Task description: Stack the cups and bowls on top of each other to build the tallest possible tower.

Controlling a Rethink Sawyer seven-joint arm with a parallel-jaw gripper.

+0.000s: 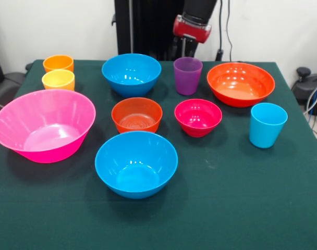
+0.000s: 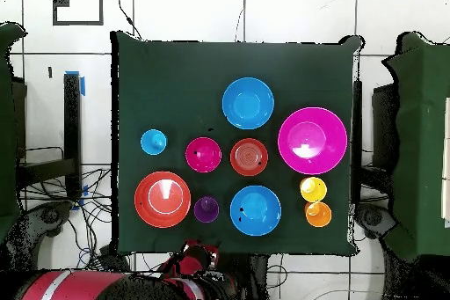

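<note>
— What's on my worktop (image 1: pixel 242 208)?
— Nothing stacked. In my front view: two cups (image 1: pixel 58 72) far left, the largest bowl (image 1: pixel 43 125) before them.
— Centre?
— Two small bowls (image 1: pixel 168 115) side by side between two medium bowls (image 1: pixel 133 117), far and near.

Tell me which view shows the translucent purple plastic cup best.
Front view: the translucent purple plastic cup stands upright with its side wall, rim and height visible, just below the red arm. The overhead view shows only its round opening from above.

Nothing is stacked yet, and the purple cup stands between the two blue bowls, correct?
Not quite. In the front view the purple cup stands between a blue bowl and the wide orange-red bowl. Nothing is stacked yet.
</note>
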